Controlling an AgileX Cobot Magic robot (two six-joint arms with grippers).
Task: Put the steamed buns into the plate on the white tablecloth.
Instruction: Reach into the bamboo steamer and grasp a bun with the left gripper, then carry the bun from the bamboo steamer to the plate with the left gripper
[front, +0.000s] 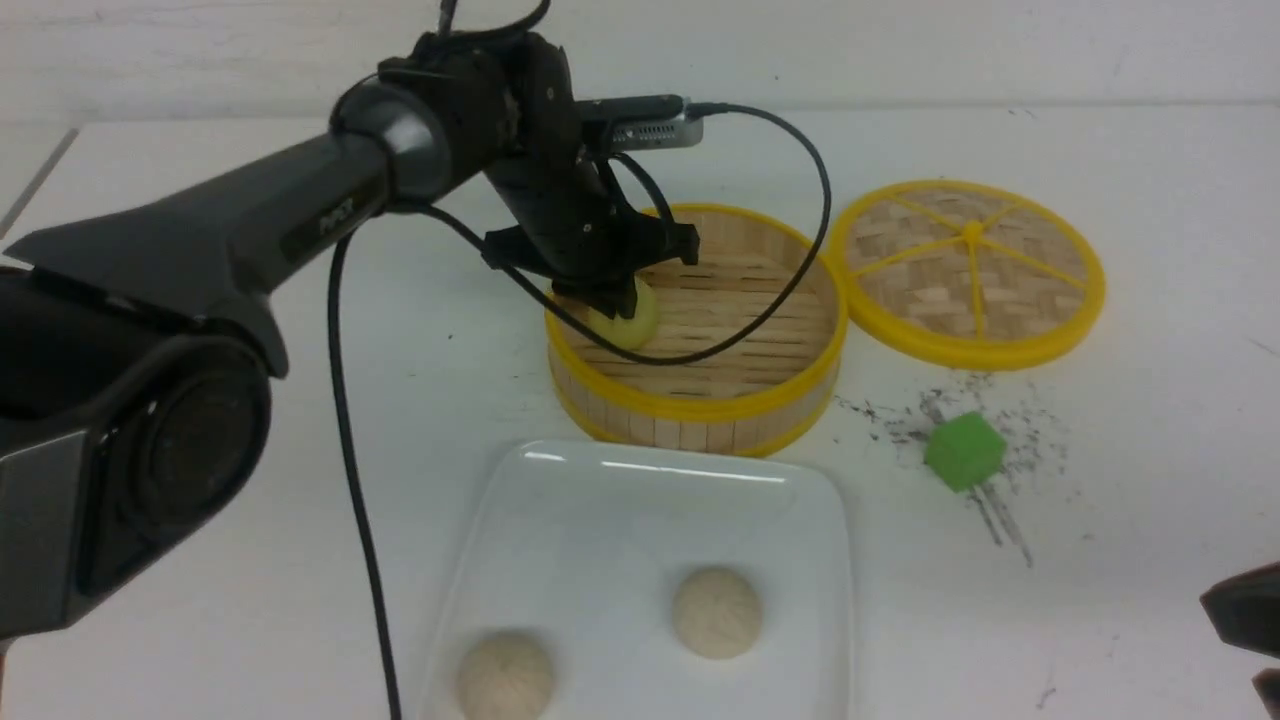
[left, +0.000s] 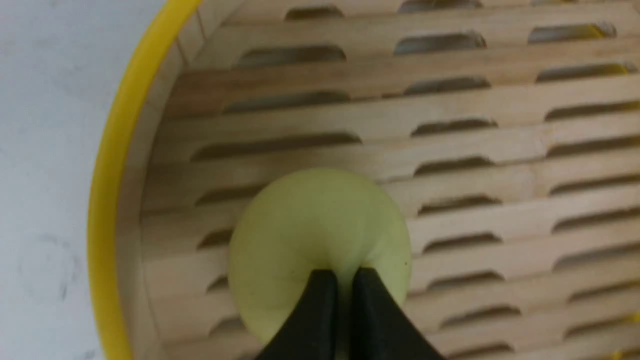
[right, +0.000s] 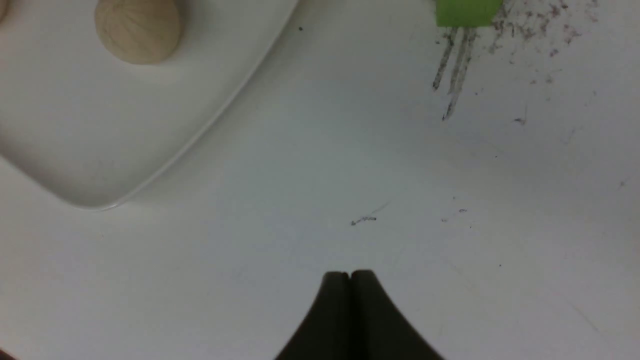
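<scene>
Left fingers (left: 316, 315) are nearly closed, pinching the top of the yellow-green bun (left: 310, 225), which sits in the steamer basket (front: 700, 405) near its left wall. One beige bun (front: 716, 612) and a second beige bun (front: 506, 676) lie apart on the plate (front: 600, 520), just in front of the basket. Right fingers (right: 372, 312) are pressed together and empty, over the desk (right: 450, 250).

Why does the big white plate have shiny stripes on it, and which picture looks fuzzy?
Front view: light glares as bright streaks along the far rim of the glossy white rectangular plate. Left wrist view: the pale yellow-green round bun is very close and looks soft-edged.
</scene>
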